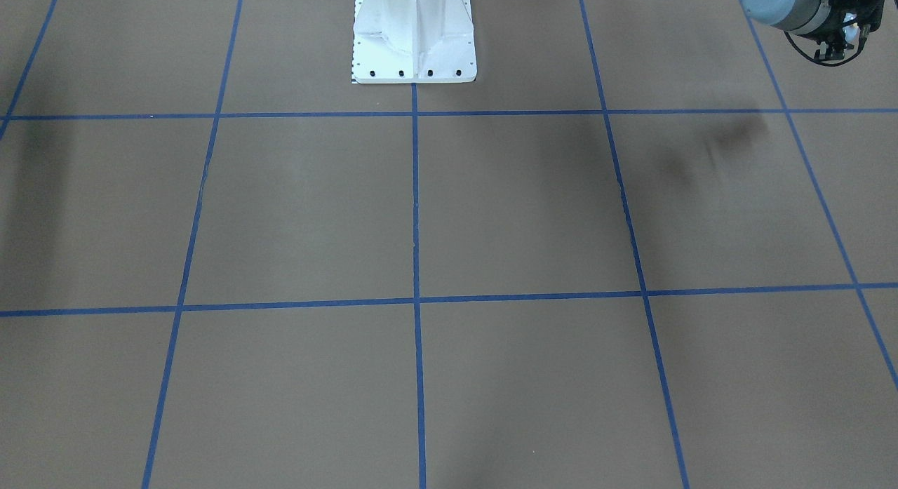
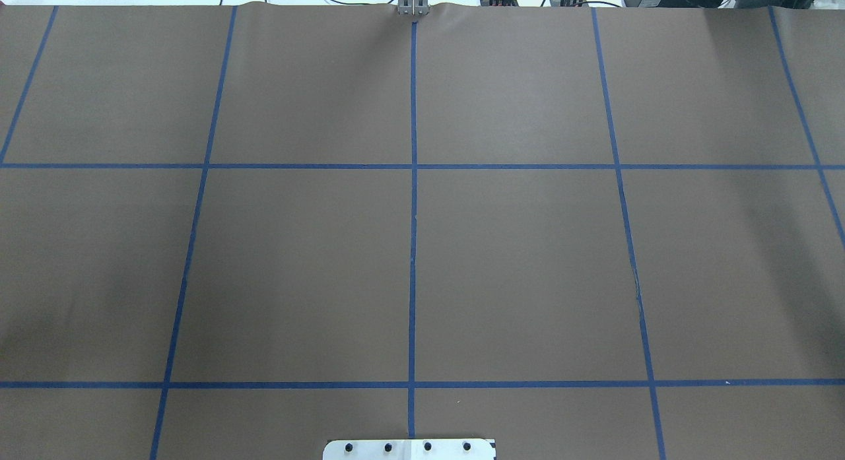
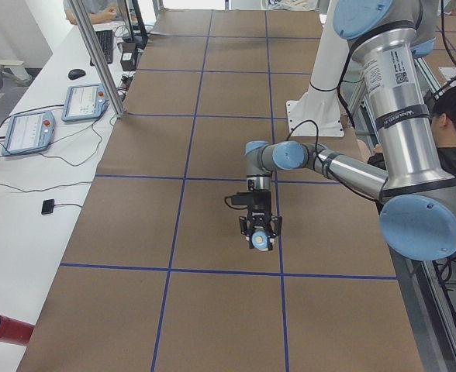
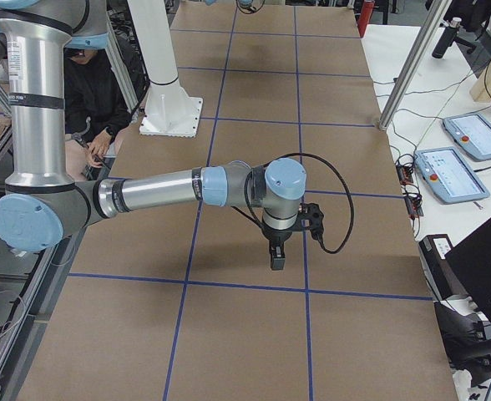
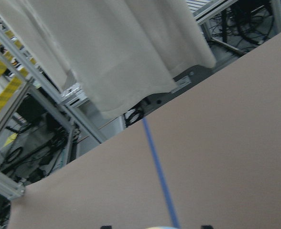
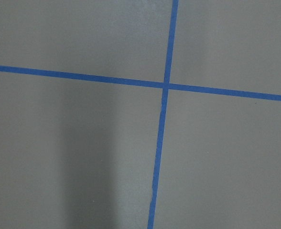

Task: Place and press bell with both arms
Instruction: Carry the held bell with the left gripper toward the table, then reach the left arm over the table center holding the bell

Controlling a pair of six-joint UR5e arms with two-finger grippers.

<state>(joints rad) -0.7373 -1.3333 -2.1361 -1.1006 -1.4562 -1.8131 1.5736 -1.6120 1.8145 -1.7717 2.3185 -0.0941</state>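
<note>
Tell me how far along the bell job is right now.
Done: the left gripper holds the bell above the table. In hand: it hangs in the air, not yet placed. Left: set it down and press it; the right gripper hovers over the table, nothing visible in it.

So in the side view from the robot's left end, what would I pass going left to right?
Red tube → farther touchscreen pendant → left gripper holding the bell → white pedestal → person.
</note>
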